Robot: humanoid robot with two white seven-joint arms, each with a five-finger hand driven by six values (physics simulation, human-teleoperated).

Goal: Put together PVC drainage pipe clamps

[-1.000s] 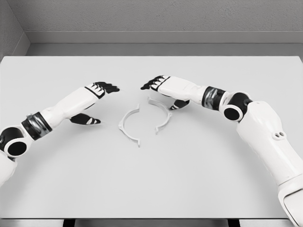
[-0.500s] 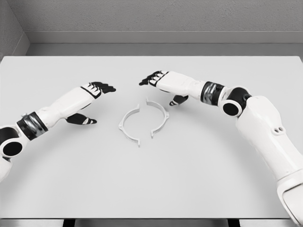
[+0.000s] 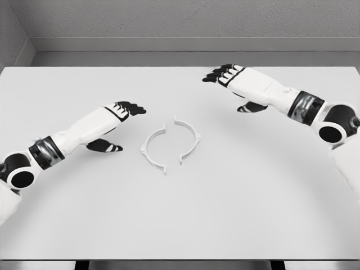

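Two white half-ring clamp pieces lie flat on the table, facing each other and forming a near circle. The left half (image 3: 152, 147) curves from top centre to the lower tab. The right half (image 3: 192, 138) sits close beside it, with small gaps at both ends. My left hand (image 3: 125, 110) hovers just left of the clamp, fingers extended and holding nothing. Up at the right, well away from the pieces, my right hand (image 3: 225, 75) is raised with its fingers spread and empty.
The white table (image 3: 180, 214) spans the view, its far edge meeting a grey wall. My right forearm (image 3: 292, 101) crosses the upper right of the table.
The right hand has lifted away from the right clamp half, moving up and to the right. The left hand shifted slightly toward the clamp. The right half now sits closer to the left half.
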